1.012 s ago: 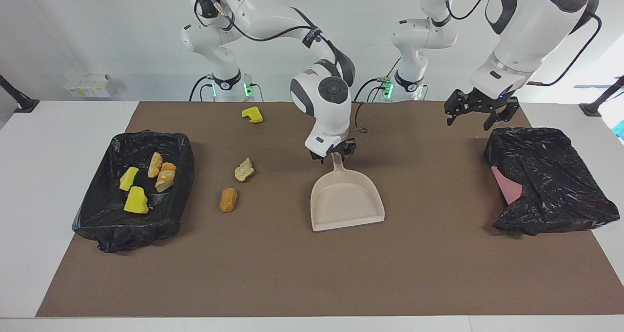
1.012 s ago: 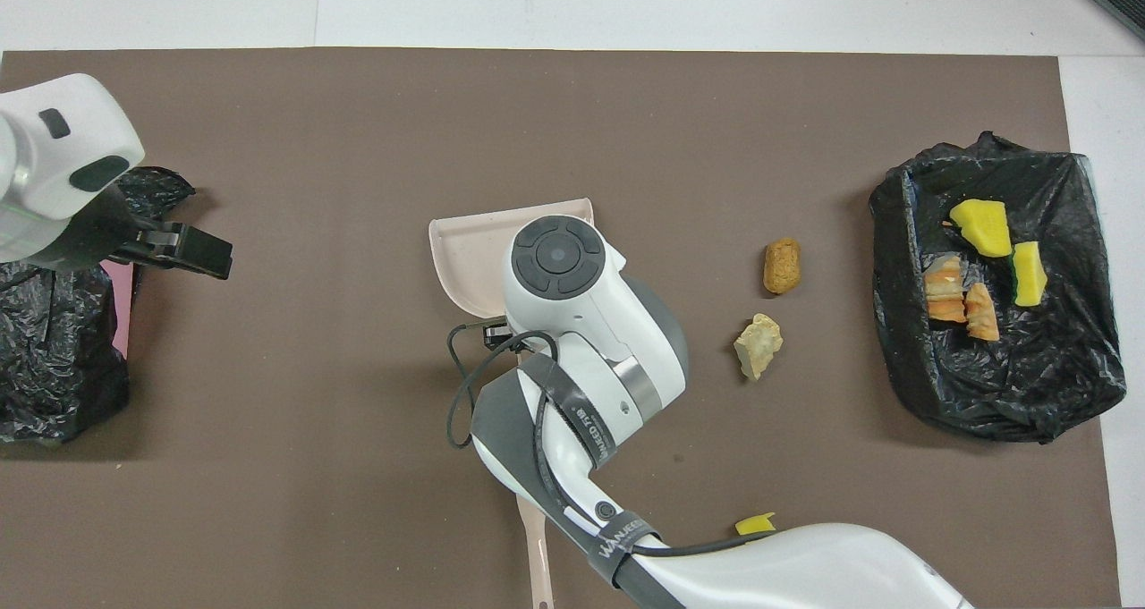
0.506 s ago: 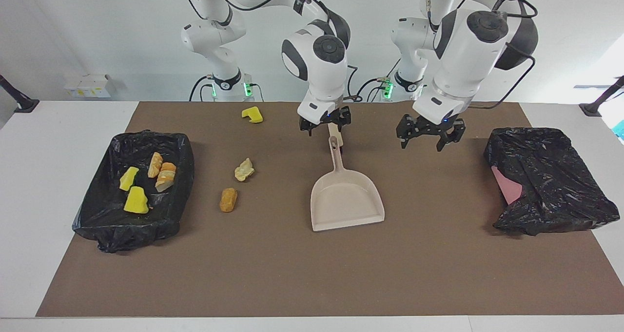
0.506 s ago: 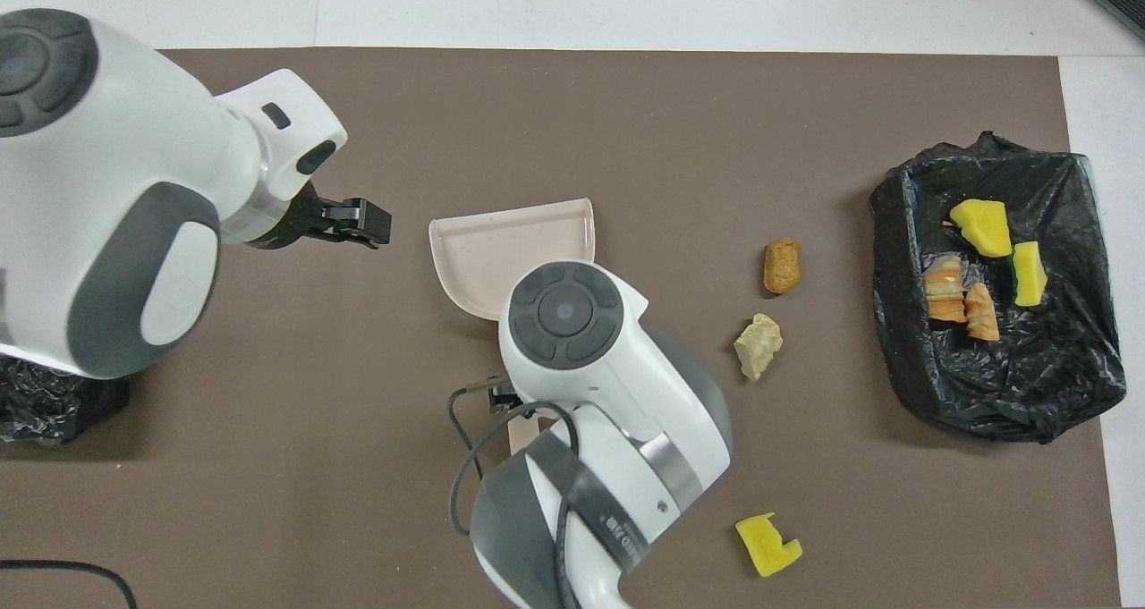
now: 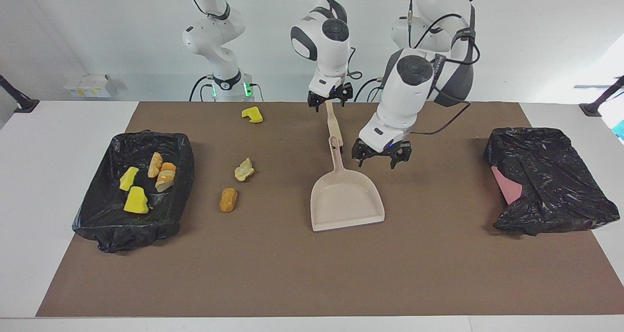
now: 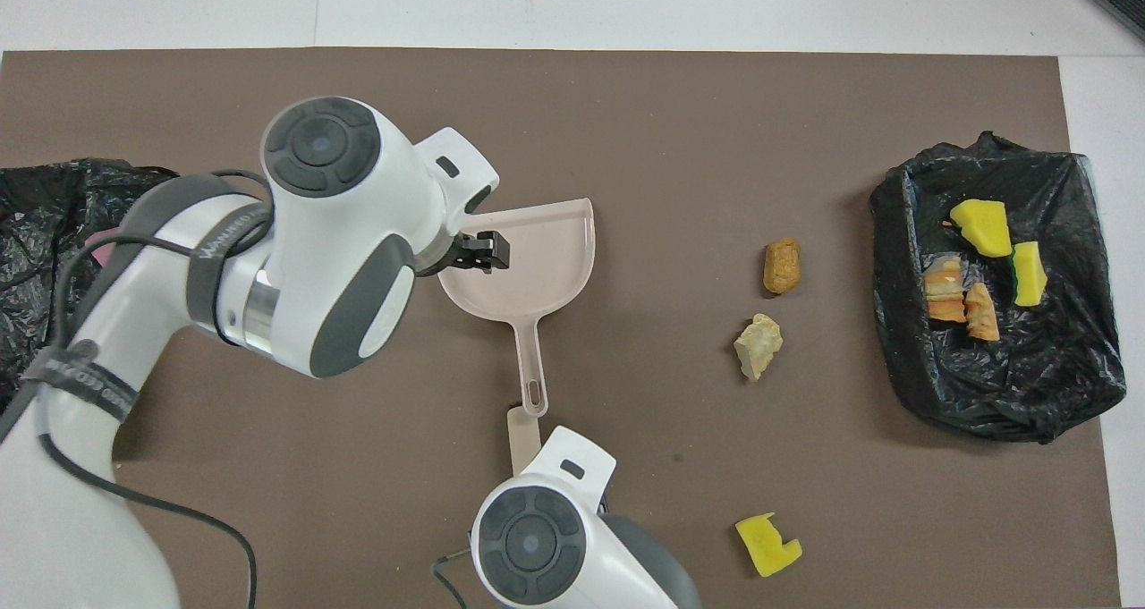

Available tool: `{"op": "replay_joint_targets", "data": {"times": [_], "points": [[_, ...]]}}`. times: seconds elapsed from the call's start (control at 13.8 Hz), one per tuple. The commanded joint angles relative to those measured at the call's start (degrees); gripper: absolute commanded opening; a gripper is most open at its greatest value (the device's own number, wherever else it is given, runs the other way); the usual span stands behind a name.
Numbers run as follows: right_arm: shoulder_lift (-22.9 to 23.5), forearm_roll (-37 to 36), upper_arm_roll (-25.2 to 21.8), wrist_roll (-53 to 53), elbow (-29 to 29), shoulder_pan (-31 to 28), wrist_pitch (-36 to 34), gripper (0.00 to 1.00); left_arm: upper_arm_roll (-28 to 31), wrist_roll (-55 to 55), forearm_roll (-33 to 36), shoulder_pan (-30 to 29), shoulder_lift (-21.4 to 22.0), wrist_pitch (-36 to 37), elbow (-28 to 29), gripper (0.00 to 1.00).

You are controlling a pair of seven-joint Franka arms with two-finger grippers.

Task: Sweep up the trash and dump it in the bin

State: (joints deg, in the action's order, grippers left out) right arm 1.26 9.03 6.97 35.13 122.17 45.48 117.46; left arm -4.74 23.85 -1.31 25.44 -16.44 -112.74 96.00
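We see bright, even light from above, soft shadows under the arms, sharp focus, and no glare.

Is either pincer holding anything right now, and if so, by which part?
Nothing is held. The right pincer is open over the brush handle; the left pincer is open above the dustpan, which lies on the mat.

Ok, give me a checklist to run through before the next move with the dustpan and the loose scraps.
1. Beige plastic dustpan flat on the mat, empty: ok.
2. Left gripper above the dustpan's rim nearest the robots, fingers open, holding nothing: ok.
3. Right gripper over the beige brush handle, fingers open: ok.
4. Mat swept: not ok; yellow sponge chunk, pale tan lump and orange-brown lump lie loose.
5. Black-lined bin holds four scraps: ok.
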Motion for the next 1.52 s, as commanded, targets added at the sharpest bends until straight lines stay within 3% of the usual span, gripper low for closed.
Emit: {"op": "replay_joint_targets", "data": {"times": [0.0,0.14,0.29,0.65,0.72,0.87,0.94,1.01,1.3,1.45], "points": [[-2.3,1.7,-0.2,3.9,6.7,3.7,5.6,1.0,0.9,6.0,0.4,4.7,1.1,-7.8,8.5,1.0],[-2.2,1.7,-0.2,6.6,9.8,5.8,9.0,1.0,0.9,9.3,0.4,7.4,0.8,-11.7,11.0,1.0],[-1.8,1.8,-0.2,6.8,10.5,6.7,9.1,1.0,0.9,11.1,1.0,10.4,-2.3,-12.6,11.0,1.0],[-1.9,1.9,-0.1,7.0,10.8,7.0,9.8,1.0,0.8,12.3,0.4,10.7,-1.7,-7.8,9.8,1.0],[-1.9,1.9,-0.1,6.9,10.8,7.0,9.9,0.97,0.8,12.3,0.4,10.7,-1.6,-7.0,9.8,0.9],[-2.0,1.9,-0.1,5.9,10.7,7.0,9.7,0.56,0.8,12.4,0.4,10.4,-1.3,-6.0,9.8,0.5],[-2.0,1.9,-0.1,6.0,10.8,7.0,9.6,0.43,0.8,12.3,0.4,10.4,-0.6,-5.6,9.9,0.28],[-2.1,1.9,-0.1,6.2,10.8,7.0,9.2,0.36,0.8,12.3,0.4,10.2,0.1,-5.3,9.9,0.0],[-2.2,1.9,0.1,5.9,10.7,7.1,8.8,0.0,1.3,11.8,0.5,9.8,1.4,-5.4,9.0,0.0],[-1.9,1.9,0.0,5.6,10.5,7.0,8.7,0.0,1.7,11.5,1.1,9.5,2.3,-5.0,8.4,0.0]]}}
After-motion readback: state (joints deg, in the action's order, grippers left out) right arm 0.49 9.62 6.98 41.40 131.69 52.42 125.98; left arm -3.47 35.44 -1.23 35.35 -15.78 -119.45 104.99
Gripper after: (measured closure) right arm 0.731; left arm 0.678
